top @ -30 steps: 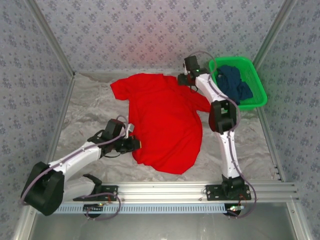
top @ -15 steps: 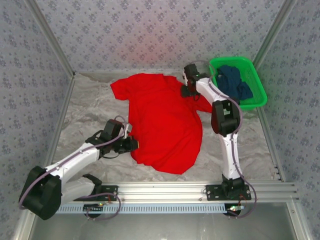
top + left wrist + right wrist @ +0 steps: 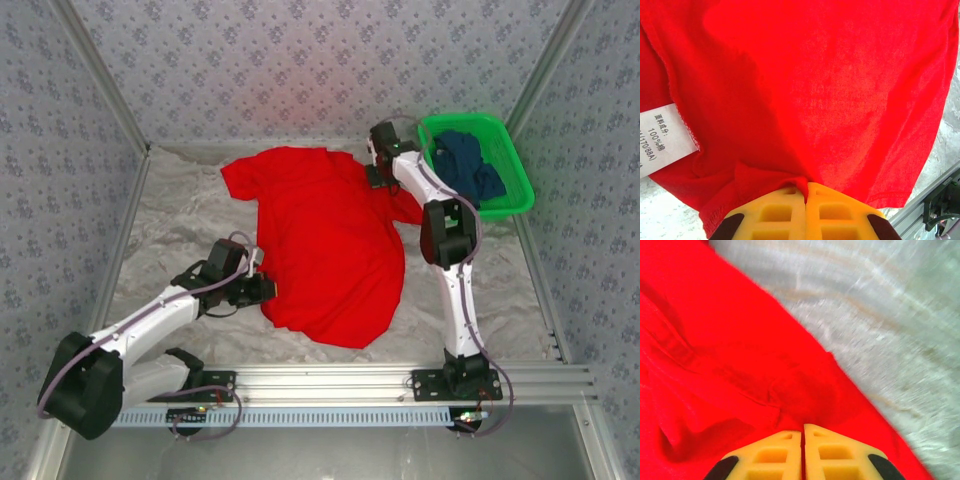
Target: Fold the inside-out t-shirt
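The red t-shirt (image 3: 325, 250) lies spread on the cloth-covered worktop (image 3: 180, 220), stretching from the left fingers (image 3: 810, 192) across to the right fingers (image 3: 807, 435). The left fingers are closed, pinching a fold of its stitched edge at the near left, with a white care label (image 3: 662, 137) lying on the cloth just left of them. The right fingers are pressed together on bunched red cloth at the shirt's far right edge. Just right of these stands a green basket (image 3: 515, 200) holding a crumpled dark navy garment (image 3: 468, 165).
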Controlling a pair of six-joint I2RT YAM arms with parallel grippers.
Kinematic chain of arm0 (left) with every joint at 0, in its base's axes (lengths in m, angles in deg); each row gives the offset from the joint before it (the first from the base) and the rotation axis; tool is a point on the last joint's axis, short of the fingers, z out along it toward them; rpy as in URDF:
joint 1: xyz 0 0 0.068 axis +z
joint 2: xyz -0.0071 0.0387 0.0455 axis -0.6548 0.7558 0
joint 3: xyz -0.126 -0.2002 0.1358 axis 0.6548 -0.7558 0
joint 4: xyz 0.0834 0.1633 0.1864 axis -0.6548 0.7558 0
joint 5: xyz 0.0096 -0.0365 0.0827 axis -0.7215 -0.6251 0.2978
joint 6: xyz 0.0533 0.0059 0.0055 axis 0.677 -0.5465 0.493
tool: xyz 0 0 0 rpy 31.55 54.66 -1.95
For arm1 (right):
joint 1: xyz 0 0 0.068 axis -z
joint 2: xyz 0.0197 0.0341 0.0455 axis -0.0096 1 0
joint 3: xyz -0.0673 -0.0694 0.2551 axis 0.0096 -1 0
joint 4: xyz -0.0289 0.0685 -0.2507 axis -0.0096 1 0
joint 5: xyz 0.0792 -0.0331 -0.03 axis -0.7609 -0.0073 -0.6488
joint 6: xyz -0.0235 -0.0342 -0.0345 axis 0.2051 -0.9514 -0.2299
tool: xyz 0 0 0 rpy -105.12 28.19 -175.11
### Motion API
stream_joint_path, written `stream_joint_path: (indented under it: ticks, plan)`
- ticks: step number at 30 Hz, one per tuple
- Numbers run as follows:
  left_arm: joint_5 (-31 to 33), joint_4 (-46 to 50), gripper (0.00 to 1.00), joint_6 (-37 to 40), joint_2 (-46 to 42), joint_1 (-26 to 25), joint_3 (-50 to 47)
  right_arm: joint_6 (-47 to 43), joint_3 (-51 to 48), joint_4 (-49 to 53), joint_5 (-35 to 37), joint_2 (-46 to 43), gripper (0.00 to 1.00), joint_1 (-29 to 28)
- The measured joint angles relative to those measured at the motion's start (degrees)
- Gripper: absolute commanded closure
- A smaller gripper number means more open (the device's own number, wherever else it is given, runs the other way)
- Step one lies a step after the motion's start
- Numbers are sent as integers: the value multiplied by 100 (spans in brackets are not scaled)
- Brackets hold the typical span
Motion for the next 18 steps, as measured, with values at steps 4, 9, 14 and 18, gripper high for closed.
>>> stream_joint_path:
  ticks: [4,9,14,18]
  plan:
    - [33,17,100,20,13,0,0,13,407,0,398,11,93,140]
    - [52,24,100,37,13,0,0,120,1392,15,1064,317,66,396]
    - [55,20,100,33,4,0,-42,157,1480,24,1163,291,47,483]
    - [101,111,100,35,-17,0,-70,192,28,-4,1008,-433,47,192]
